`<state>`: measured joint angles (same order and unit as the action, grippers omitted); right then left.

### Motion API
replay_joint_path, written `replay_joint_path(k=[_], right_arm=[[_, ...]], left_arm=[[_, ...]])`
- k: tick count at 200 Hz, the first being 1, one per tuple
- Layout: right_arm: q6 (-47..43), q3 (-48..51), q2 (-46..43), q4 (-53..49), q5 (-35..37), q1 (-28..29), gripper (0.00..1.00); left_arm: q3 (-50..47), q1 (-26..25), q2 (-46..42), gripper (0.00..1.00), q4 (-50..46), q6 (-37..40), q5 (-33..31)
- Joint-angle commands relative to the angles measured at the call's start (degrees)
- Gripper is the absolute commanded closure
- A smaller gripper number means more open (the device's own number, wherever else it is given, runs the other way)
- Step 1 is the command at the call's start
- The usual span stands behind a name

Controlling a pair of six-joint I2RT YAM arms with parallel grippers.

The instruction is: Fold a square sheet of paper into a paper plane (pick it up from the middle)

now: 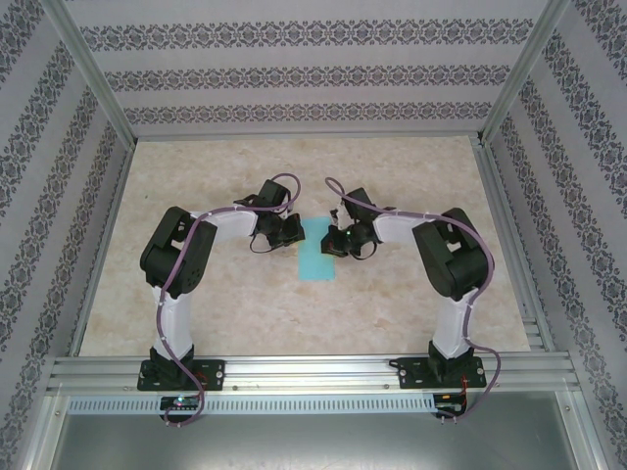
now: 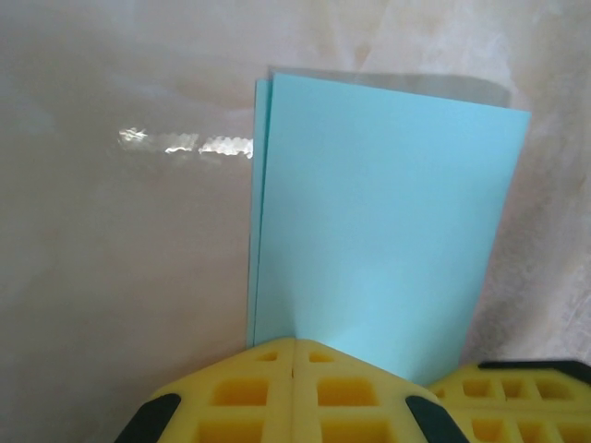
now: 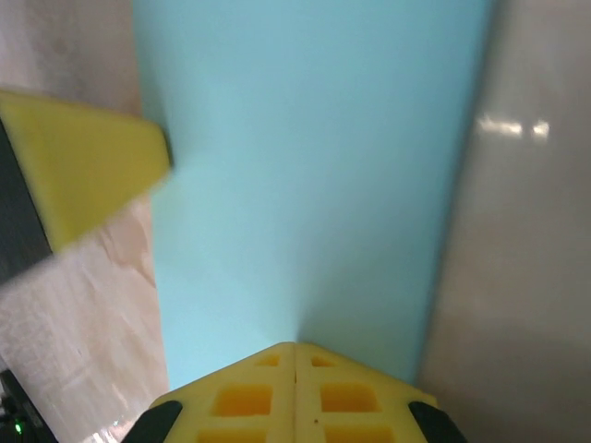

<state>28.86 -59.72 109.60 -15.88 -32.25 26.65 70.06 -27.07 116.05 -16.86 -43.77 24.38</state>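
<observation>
Evidently creasing: my left claw [image 2: 294, 353] and right claw [image 3: 295, 355] were shut, empty, tips pressing the square sheet of paper [image 1: 315, 257].
It lay half-folded on the table [image 1: 245, 313]; next, I judged, a corner needed pinching.

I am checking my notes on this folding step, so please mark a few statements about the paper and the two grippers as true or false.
1. The sheet of paper lies on the table between the two grippers. True.
2. The left gripper has its jaws wide open. False: they are shut together.
3. The sheet of paper is doubled over, with two layers showing along one edge. True.
4. The sheet of paper is already a narrow pointed dart. False: it is a plain rectangle.
5. The right gripper has its jaws shut. True.
</observation>
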Motion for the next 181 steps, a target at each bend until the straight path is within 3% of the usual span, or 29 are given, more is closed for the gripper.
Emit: replay_joint_path(k=[1,28,50,110,181], right_arm=[[-2.69,5.54,-3.61,-4.43,-0.61,-0.54,1.0],[-2.31,7.7,-9.24,-4.79,-0.44,-0.49,1.0],[-1.78,3.78,-10.9,-4.78,-0.09,0.68,1.0],[-1.2,-4.61,-0.62,-3.18,-0.36,4.24,1.0],[-2.87,5.94,-2.86,-3.99,0.88,3.34,1.0]], left_arm=[[-5.06,0.14,6.65,1.0,-10.8,0.85,-9.38],[-5.11,0.13,6.28,1.0,-10.65,0.91,-9.53],[-4.72,0.17,6.29,1.0,-10.73,1.0,-9.3],[-4.36,0.09,6.36,1.0,-10.91,0.97,-9.37],[-4.32,0.07,6.29,1.0,-11.04,1.23,-9.53]])
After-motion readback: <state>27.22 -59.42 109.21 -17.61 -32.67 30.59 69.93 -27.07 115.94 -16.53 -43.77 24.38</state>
